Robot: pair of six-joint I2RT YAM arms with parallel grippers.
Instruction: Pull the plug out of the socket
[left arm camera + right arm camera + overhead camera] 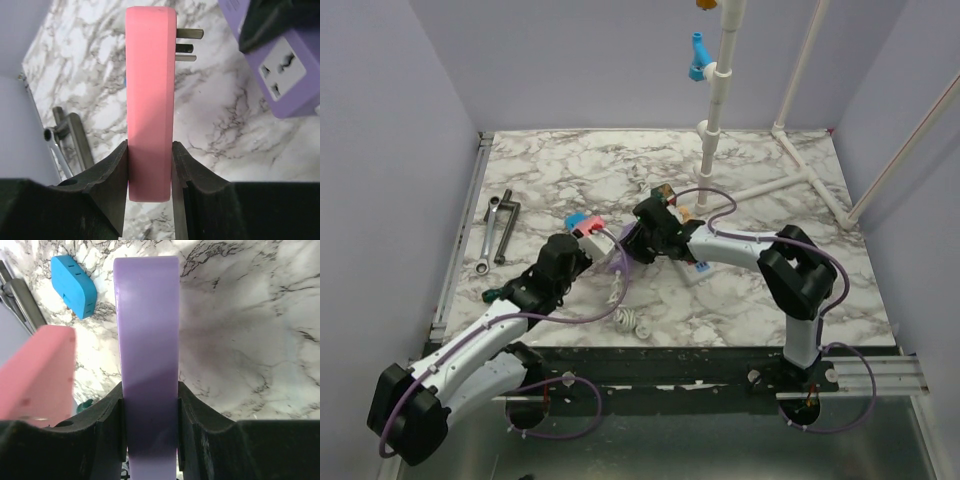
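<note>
Right wrist view crops the blurred pink plug (37, 375) beside purple bar (149, 355)

Your workspace: a marble-patterned table (570, 170) boxed in by lavender walls (590, 60).
You have a white pipe frame (727, 40) standing at its far side.

The left arm (470, 350) is extended low from its base at 7 o'clock in the overhead view, reaching toward 1 o'clock. The left gripper (150, 150) is clamped on a pink plug (150, 95), with one finger pressed to each flat side. The right arm (740, 250) is raised from 5 o'clock, bent at the elbow and directed toward 9 o'clock. The right gripper (150, 392) is closed on a purple bar (147, 315). Both grippers are held close together.
</note>
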